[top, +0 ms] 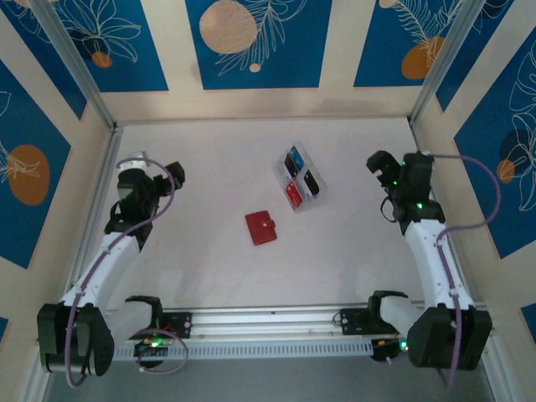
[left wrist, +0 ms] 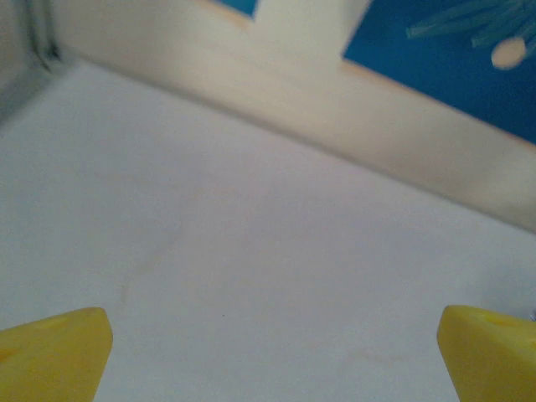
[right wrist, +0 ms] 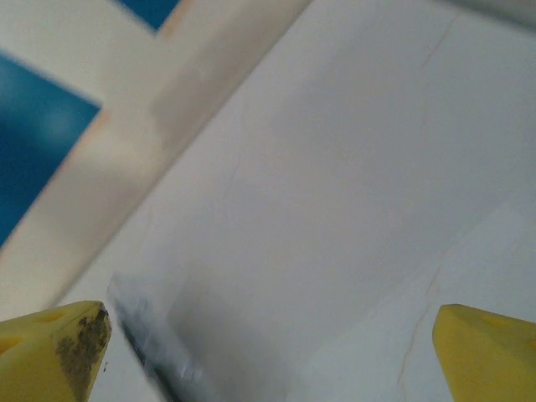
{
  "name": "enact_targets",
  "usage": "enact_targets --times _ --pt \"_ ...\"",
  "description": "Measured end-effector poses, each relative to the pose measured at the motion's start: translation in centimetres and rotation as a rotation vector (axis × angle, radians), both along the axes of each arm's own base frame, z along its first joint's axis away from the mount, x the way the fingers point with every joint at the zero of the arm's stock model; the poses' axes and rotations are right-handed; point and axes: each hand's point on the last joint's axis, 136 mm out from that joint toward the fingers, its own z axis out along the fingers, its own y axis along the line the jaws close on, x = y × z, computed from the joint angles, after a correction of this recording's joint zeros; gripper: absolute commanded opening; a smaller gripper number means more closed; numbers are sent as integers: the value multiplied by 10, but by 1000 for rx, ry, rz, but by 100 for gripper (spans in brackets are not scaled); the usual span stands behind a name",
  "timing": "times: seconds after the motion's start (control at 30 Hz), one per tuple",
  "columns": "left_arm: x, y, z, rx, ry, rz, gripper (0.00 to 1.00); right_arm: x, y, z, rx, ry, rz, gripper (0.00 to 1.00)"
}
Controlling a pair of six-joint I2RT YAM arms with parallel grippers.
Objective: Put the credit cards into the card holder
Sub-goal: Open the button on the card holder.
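Note:
The card holder (top: 260, 227), a small red wallet with a snap stud, lies shut at the middle of the table. The credit cards sit in a clear compartment tray (top: 285, 174) just behind and right of it: a blue card (top: 294, 159), a black card (top: 311, 182) and a red card (top: 294, 195). My left gripper (top: 174, 174) hangs at the left side, well away from the wallet. Its yellow fingertips (left wrist: 54, 352) stand wide apart over bare table, open (left wrist: 272, 360). My right gripper (top: 377, 162) is to the right of the tray, open (right wrist: 268, 360), holding nothing.
Patterned blue and cream walls (top: 251, 42) close in the table on three sides, with metal posts (top: 79, 67) in the back corners. A rail (top: 268, 320) runs along the near edge between the arm bases. A blurred clear edge (right wrist: 151, 343) shows near the right gripper's left fingertip.

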Motion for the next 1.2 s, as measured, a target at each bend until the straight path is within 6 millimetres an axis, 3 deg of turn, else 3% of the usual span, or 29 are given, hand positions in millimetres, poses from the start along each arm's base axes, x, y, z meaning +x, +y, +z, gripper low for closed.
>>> enact_targets --times 0.1,0.13,0.2,0.27,0.33,0.47,0.67,0.87,1.2 --pt "-8 -33 -18 -77 81 -128 96 -2 56 8 -86 58 166 99" --pt "-13 -48 -22 -97 105 -179 94 -8 83 7 -117 73 252 100" --pt "-23 -82 -30 -119 145 -288 86 -21 117 0 -162 101 364 95" --pt "-36 -119 -40 -147 197 -402 73 -41 160 -15 -220 155 520 86" --pt "-46 -144 -52 -171 247 -481 56 -50 184 -30 -260 201 603 74" --pt "-53 -177 -85 -234 365 -560 32 -62 227 -63 -345 302 737 54" --pt "-59 -215 -123 -306 492 -636 17 -68 266 -110 -421 423 846 37" --pt "-54 -236 -137 -349 527 -662 8 -63 284 -141 -450 489 884 41" --pt "-51 -236 -159 -344 569 -640 4 -49 309 -174 -478 541 927 49"
